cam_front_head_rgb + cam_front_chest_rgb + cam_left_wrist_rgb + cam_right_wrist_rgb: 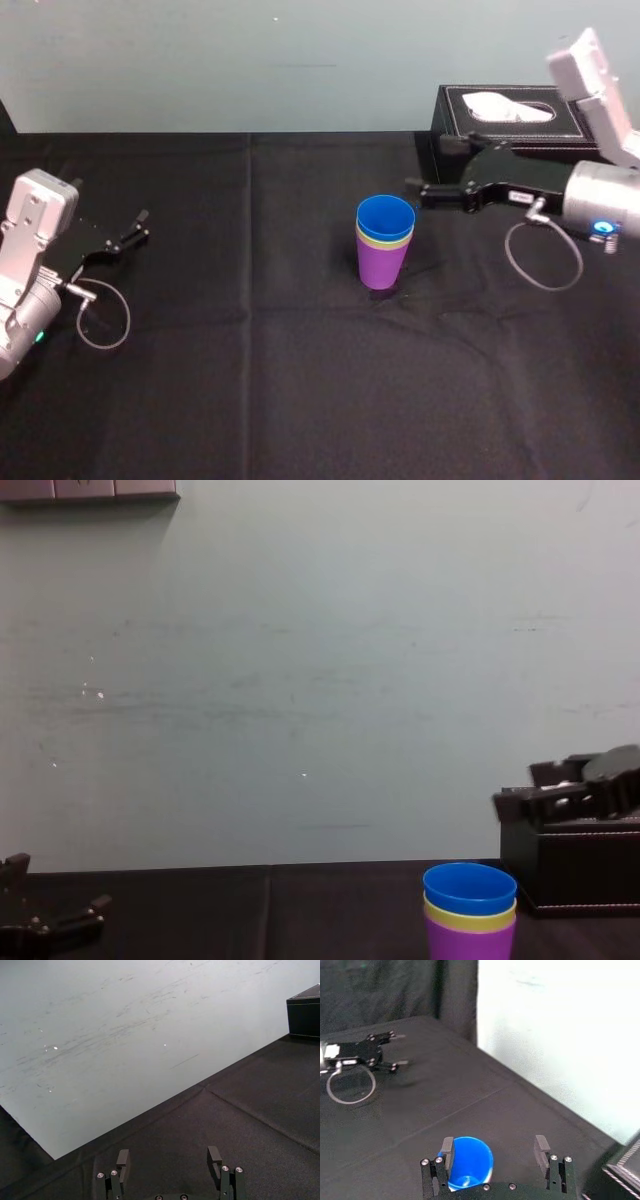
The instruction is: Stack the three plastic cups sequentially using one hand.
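Head view: finds the three plastic cups (384,245) nested upright in the middle of the table (250,380), with the blue cup (386,218) innermost, the yellow-green cup (385,243) as a thin band, and the purple cup (381,268) outermost at the bottom. Seemingly stacked already. Places the right gripper (428,165) just beside them on the robot's right, before the black tissue box (520,110), fingers spread, gripping nothing. Puts the cups to that gripper's left, long axis vertical. Probably safest to pull back rightward, clear of the rims. Parks the left gripper (143,225) well apart at far left, fingers likewise apart.
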